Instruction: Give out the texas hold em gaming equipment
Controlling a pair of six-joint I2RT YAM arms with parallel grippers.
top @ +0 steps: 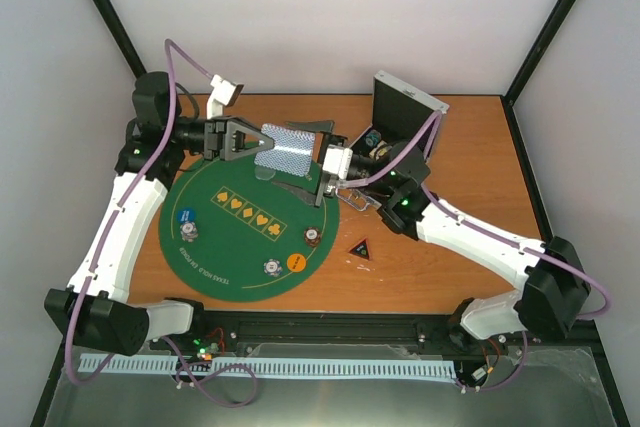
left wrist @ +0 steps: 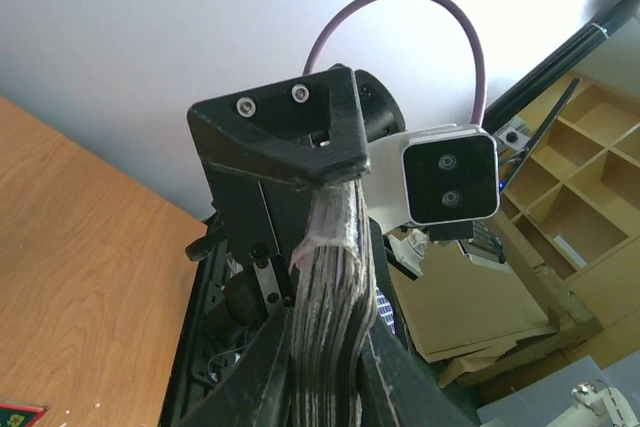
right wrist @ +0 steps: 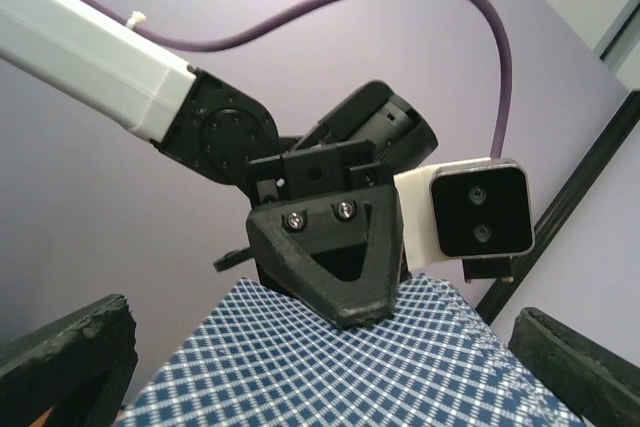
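Observation:
My left gripper [top: 262, 144] is shut on a deck of playing cards [top: 285, 150] with a blue checked back, held in the air over the far edge of the green mat. The left wrist view shows the deck [left wrist: 335, 327] edge-on between my fingers. My right gripper [top: 319, 169] stands open at the deck's far end. In the right wrist view its wide-apart fingers [right wrist: 60, 362] flank the checked back [right wrist: 400, 377]. On the mat lie a blue chip [top: 186, 216], a white chip [top: 190, 235], a red chip [top: 313, 236], another white chip [top: 270, 267] and an orange disc [top: 297, 263]. A black triangular marker [top: 361, 247] lies on the wood.
The round green felt mat [top: 240, 247] covers the table's left half. An open silver case [top: 405, 102] stands at the back right, just behind my right arm. Black frame posts rise at the back corners.

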